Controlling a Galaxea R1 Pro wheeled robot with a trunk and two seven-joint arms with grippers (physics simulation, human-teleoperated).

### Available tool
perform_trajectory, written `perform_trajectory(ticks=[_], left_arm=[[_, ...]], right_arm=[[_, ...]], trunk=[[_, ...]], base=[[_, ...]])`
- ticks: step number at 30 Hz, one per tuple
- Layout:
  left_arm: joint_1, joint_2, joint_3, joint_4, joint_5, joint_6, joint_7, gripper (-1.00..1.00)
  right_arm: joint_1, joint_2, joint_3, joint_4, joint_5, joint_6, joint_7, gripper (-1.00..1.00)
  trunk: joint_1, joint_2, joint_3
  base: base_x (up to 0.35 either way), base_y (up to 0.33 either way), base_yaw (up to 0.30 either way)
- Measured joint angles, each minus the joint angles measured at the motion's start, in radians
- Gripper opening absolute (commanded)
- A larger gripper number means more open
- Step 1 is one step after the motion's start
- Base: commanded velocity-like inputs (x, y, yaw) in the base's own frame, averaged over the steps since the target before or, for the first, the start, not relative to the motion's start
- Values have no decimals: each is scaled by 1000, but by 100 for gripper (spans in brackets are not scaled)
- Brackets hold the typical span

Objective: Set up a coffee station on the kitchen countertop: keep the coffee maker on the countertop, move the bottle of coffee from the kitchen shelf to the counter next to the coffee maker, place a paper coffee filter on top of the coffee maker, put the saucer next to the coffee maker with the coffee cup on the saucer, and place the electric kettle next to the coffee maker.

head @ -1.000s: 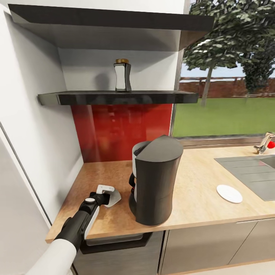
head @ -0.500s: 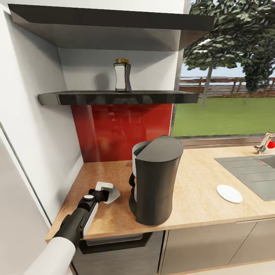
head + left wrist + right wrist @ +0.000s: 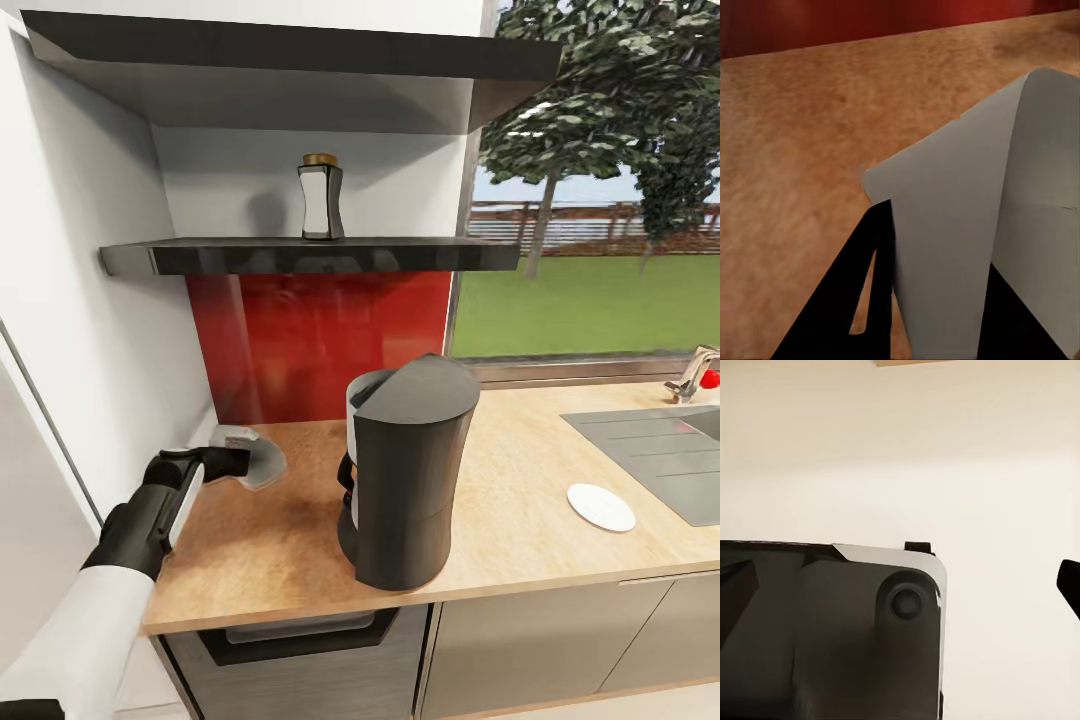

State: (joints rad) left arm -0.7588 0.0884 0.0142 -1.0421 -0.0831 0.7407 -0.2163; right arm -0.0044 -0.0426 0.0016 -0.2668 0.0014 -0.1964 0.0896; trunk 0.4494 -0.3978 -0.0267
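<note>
Paper-thin and floppy, the coffee filter (image 3: 258,462) at the frame's left looks crushable, so the left gripper (image 3: 232,462) pinches its edge lightly.

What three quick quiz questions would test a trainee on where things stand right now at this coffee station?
1. True or false: the left hand is shut on the white paper coffee filter.
2. Where is the dark glass coffee bottle with the gold cap?
A) on the black wall shelf
B) on the wooden countertop
C) in the sink
3. Fill in: the round white saucer lies on the countertop between the dark grey coffee maker and the ____.

Key: 1 true; 2 A; 3 sink.
</note>
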Motion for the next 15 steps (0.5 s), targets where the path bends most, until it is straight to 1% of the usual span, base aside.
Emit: perform_trajectory(ticks=[2,6,7,9,10,11,13,15], left_arm=[[-27,4,17,-4,0,33,-4,-100],[-82,5,26,-6,0,127,-4,-100],[-127,3,27,-5,0,182,-3,-100],[-169,2,27,-5,1,231,-3,-100],[-200,2,27,-3,2,253,-3,-100],[-236,3,28,4,3,268,-3,-100],[-269,3,28,13,3,277,-3,-100],[-334,1,27,59,4,285,-4,-100]], right_arm=[[0,0,0,0,0,0,0,100],[0,0,0,0,0,0,1,100],[0,0,0,0,0,0,1,100],[0,0,0,0,0,0,1,100],[0,0,0,0,0,0,0,100],[0,0,0,0,0,0,1,100],[0,0,0,0,0,0,0,100],[0,-1,0,-1,0,0,-1,100]], trunk=[[0,0,0],[0,0,0],[0,0,0],[0,0,0],[0,0,0],[0,0,0],[0,0,0],[0,0,0]], base=[[0,0,0],[0,0,0],[0,0,0],[0,0,0],[0,0,0],[0,0,0],[0,0,0],[0,0,0]])
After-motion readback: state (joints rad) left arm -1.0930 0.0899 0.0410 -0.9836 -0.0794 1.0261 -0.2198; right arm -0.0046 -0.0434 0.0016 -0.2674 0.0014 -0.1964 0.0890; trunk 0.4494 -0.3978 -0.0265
